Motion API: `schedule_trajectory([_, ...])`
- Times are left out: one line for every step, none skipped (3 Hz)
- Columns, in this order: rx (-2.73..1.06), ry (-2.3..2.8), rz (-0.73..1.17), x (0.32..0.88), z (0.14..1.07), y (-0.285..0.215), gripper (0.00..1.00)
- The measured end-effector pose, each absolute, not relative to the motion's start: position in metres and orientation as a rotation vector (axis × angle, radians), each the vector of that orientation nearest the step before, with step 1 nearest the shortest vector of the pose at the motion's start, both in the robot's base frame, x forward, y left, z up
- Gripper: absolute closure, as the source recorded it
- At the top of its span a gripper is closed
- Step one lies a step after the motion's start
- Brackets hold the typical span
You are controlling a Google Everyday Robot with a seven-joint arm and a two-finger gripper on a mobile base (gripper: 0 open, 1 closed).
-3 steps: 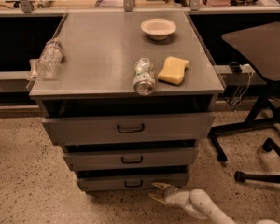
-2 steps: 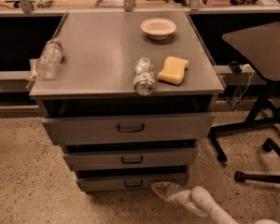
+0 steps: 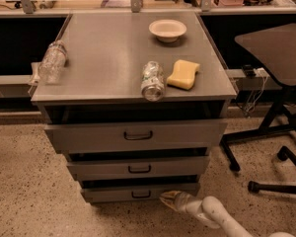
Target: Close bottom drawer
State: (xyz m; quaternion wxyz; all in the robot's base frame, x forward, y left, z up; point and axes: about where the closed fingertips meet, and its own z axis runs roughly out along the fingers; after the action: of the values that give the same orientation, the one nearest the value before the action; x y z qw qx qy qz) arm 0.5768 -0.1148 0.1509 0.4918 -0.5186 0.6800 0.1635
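Hand (image 3: 168, 199) low, at bottom drawer (image 3: 104, 193) front, just rt of its handle, grip state can't tell.

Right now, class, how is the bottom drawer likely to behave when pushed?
The bottom drawer looks like rigid metal, so it should probably slide, not flex. The tool sits low by its front, right of the handle, so an off-centre push might skew it slightly. Barely open, it likely needs little travel.

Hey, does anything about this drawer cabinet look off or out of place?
The bottom drawer stands ajar, like both above it, with the tool low by its right front. On top, a plastic bottle lies on its side at the left edge, and a can lies tipped at the front edge.
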Motion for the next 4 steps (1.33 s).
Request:
schedule_trajectory([-1.259, 1.650, 0.397, 0.577, 0.151, -0.115, 0.20])
schedule_trajectory([-1.259, 1.650, 0.397, 0.574, 0.151, -0.115, 0.00])
schedule_trajectory([-1.259, 1.650, 0.397, 0.566, 0.151, -0.115, 0.04])
schedule_trajectory([-1.259, 1.651, 0.396, 0.561, 0.151, -0.116, 0.27])
